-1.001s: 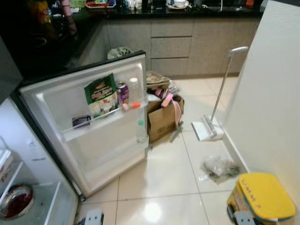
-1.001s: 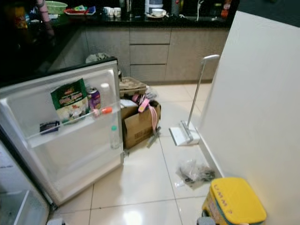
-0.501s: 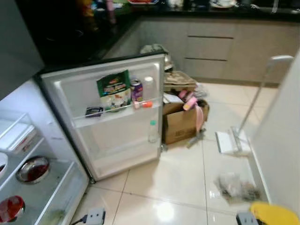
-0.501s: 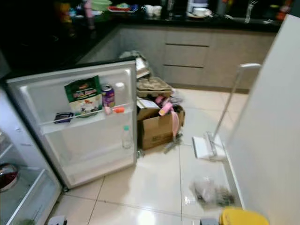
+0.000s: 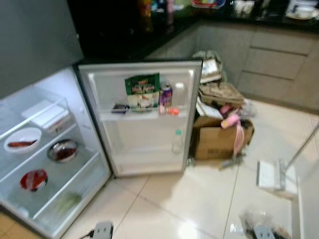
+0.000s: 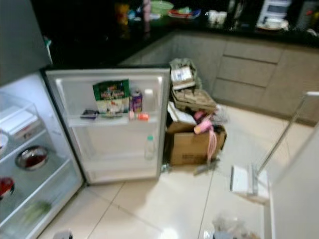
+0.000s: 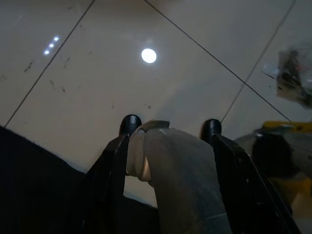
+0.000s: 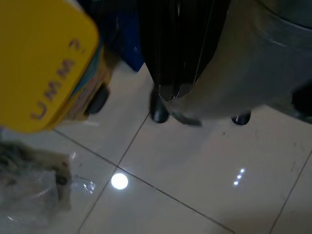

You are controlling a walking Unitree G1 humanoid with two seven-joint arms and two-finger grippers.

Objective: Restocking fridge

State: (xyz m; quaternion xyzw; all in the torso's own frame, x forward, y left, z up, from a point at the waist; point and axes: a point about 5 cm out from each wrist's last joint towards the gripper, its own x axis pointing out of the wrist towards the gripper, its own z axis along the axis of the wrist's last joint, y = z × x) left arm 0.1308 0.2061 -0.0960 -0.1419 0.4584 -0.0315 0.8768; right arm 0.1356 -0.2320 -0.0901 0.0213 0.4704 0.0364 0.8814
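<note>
The fridge (image 5: pixel 82 104) stands open at my left, with bowls and a white box on its lit shelves. Its door (image 5: pixel 144 144) swings out ahead and carries a green bag (image 5: pixel 142 91), a can (image 5: pixel 166 94) and a small bottle (image 5: pixel 177 142). My left gripper (image 7: pixel 170 124) hangs low over the floor tiles, open and empty. At the bottom right my right gripper (image 5: pixel 263 232) hangs beside a yellow pack (image 8: pixel 44 63) on the floor; its fingers show next to the pack.
A full cardboard box (image 5: pixel 214 144) sits on the floor right of the door, papers stacked behind it. A floor sweeper (image 5: pixel 276 174) and a crumpled plastic bag (image 5: pixel 249 224) lie further right. Dark counter and grey cabinets (image 5: pixel 269 55) close off the back.
The camera has swung left, bringing the fridge's shelves into view and shifting the door to the middle. The yellow pack has slipped out of the head views. Nothing else has moved.
</note>
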